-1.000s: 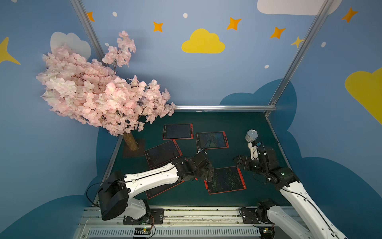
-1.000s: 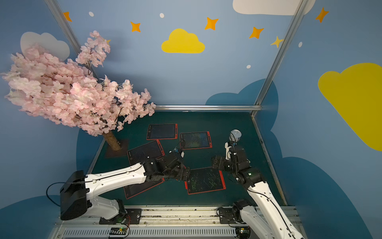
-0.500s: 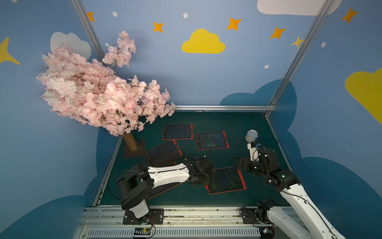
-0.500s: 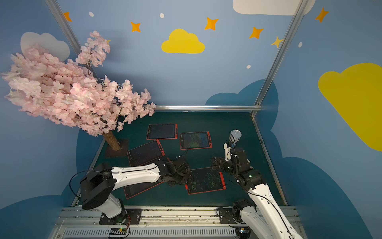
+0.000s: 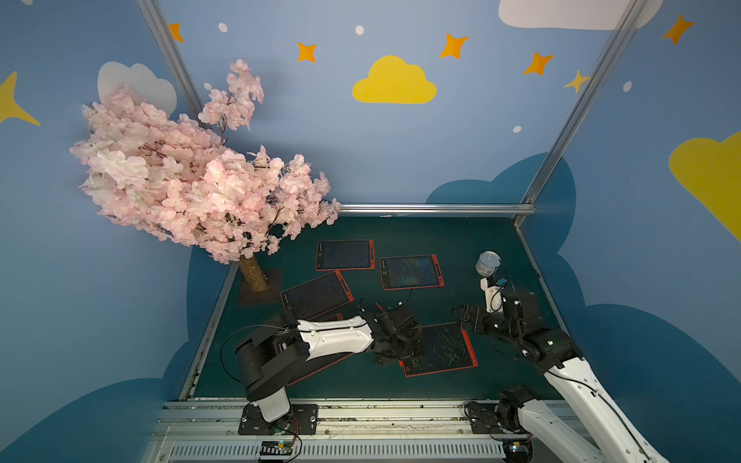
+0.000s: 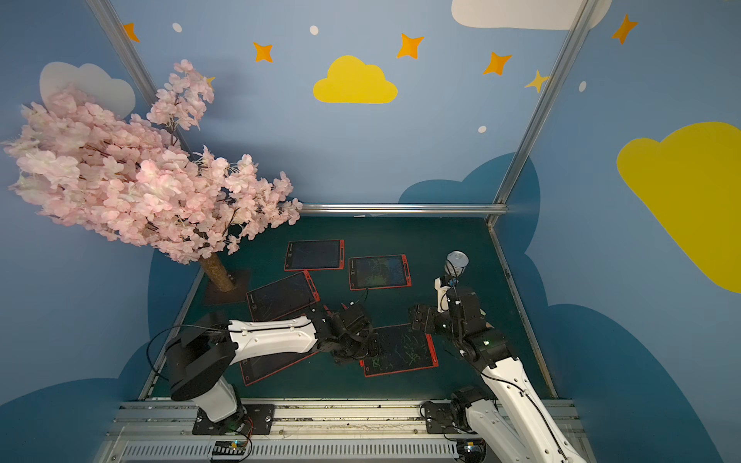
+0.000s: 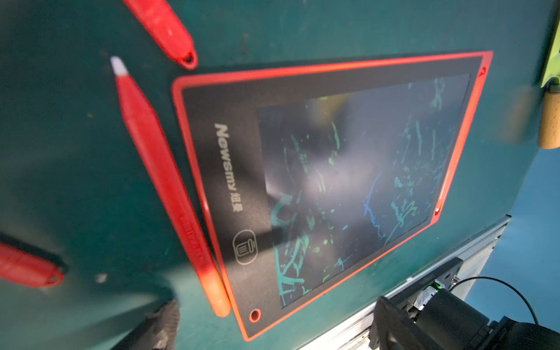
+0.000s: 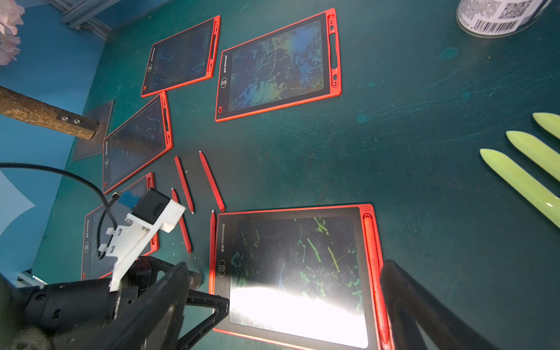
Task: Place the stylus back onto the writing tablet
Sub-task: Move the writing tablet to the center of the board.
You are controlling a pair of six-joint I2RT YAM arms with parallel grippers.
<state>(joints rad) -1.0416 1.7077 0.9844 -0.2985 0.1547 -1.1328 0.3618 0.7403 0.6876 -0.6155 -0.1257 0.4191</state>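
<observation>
Slim red plastic stylus (image 7: 169, 188) lying on green mat (image 7: 75, 151), touching logo-side edge of red-framed scribbled writing tablet (image 7: 348, 181), left gripper (image 5: 403, 346) spread wide and empty over it, right gripper (image 5: 467, 316) released, near tablet's opposite side.

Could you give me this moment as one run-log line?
left pincer: open, by stylus | stylus: on mat, against tablet edge | right pincer: open, empty

The writing tablet (image 7: 333, 188) bears the brand "Newsmy", followed by two Chinese characters, on its black border. A circled trash-bin icon (image 7: 245, 247) is printed next to it. The can (image 8: 497, 15) carries a barcode and a QR code; the digits are illegible.
</observation>
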